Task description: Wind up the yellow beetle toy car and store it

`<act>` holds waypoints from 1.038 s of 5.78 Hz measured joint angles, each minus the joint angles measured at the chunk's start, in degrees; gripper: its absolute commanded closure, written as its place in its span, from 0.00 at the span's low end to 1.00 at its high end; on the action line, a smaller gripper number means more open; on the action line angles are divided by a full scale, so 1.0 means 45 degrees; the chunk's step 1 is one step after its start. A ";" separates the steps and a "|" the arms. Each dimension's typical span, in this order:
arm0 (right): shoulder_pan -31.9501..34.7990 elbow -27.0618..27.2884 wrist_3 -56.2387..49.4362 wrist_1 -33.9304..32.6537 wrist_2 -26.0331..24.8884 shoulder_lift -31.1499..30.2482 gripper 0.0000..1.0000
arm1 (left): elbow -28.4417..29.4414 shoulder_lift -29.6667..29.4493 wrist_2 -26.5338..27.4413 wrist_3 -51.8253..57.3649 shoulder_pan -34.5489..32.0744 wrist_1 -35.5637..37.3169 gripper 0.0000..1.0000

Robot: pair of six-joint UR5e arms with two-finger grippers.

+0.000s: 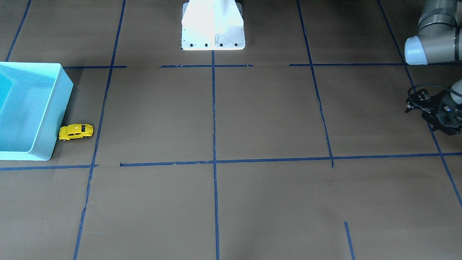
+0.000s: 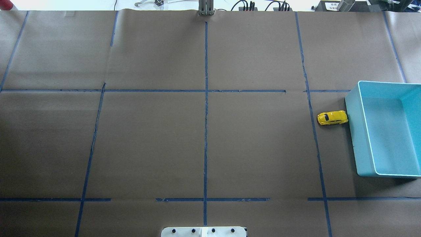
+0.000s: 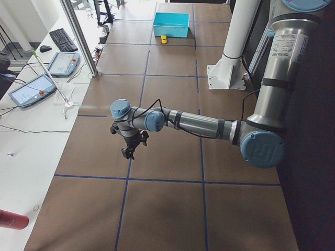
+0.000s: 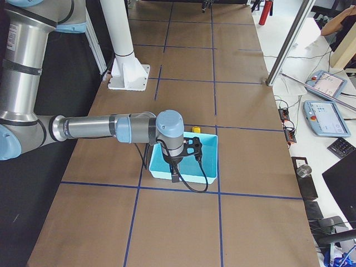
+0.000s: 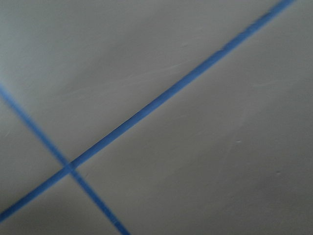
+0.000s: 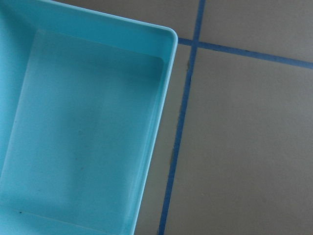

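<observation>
At the table's (image 2: pixel 148 138) far left, the left gripper (image 3: pixel 127 152) hangs above the brown paper. The front-facing camera's frame cuts it off, and it is too dark and tangled with cable to tell whether its jaws are parted or closed. Its wrist camera shows only blurred paper and two crossing blue tape lines (image 5: pixel 146 110). The overhead camera catches neither gripper.

Well apart from it, across the whole width of the table, the yellow beetle toy car (image 2: pixel 332 118) sits on its wheels on the paper. It is outside the turquoise bin (image 2: pixel 353 131), with one end up against the bin's outer wall.

Over the bin hangs the right gripper (image 4: pixel 174 177). It is seen only from the side camera, and its jaws are open. From there the car is a sliver of yellow past the bin's far rim, near the gripper. The right wrist camera looks down on one inner corner of the bin.
</observation>
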 measured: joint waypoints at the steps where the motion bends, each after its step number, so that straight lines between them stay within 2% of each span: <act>1: -0.1201 0.0263 0.0000 0.0002 -0.0205 0.0685 0.00 | 0.0126 0.0066 -0.0215 -0.1683 -0.0530 -0.0025 0.00; 3: -0.3610 0.0405 -0.0178 0.0007 -0.0635 0.2442 0.00 | 0.0132 0.0280 -0.0304 -0.2719 -0.1682 -0.0077 0.00; 4: -0.4570 0.0504 -0.1023 0.0016 -0.1077 0.3077 0.00 | -0.0032 0.0544 -0.0311 -0.2792 -0.2094 -0.0141 0.00; 6: -0.6537 0.0639 -0.4206 0.0087 -0.2562 0.3821 0.00 | -0.0377 0.1037 -0.0319 -0.2896 -0.2565 -0.0213 0.00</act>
